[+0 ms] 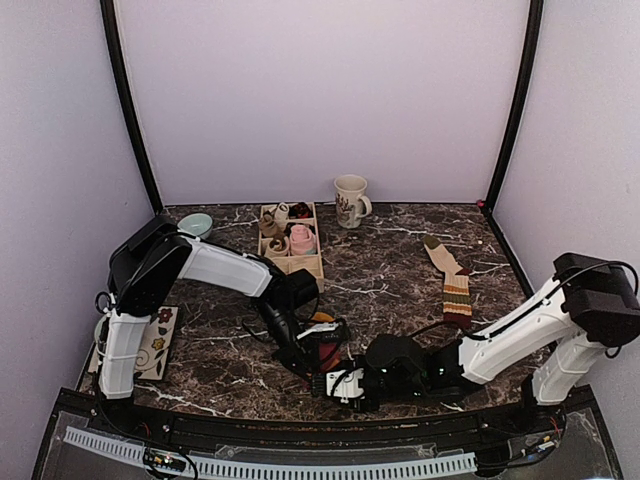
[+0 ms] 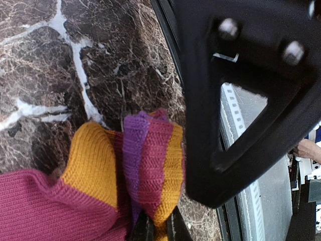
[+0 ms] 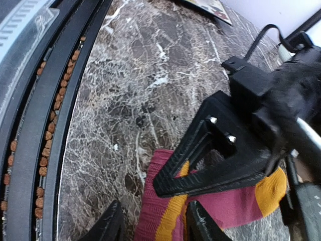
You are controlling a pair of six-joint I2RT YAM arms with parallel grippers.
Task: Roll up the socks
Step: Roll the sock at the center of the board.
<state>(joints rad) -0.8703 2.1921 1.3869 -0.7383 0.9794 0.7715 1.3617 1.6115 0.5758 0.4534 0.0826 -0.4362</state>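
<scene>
spanning the view, dark marble tabletop (image 1: 400,290). l gripper (image 2: 159,228) pinched tight on striped maroon, purple, orange knit sock (image 2: 150,170), bunched nr front edge, centre. r gripper (image 3: 153,223) fingers part-spread, straddling same sock's edge, one finger clear of it. 2nd striped sock (image 1: 456,293) flat twd right edge.

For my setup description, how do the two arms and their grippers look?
The left arm and right arm both have smooth white shells joined by bulky black joint housings, with thin black cables looping beside them. The left gripper and right gripper are black; their fingers are open triangular frames fixed with small silver screws. No markings are readable.
</scene>
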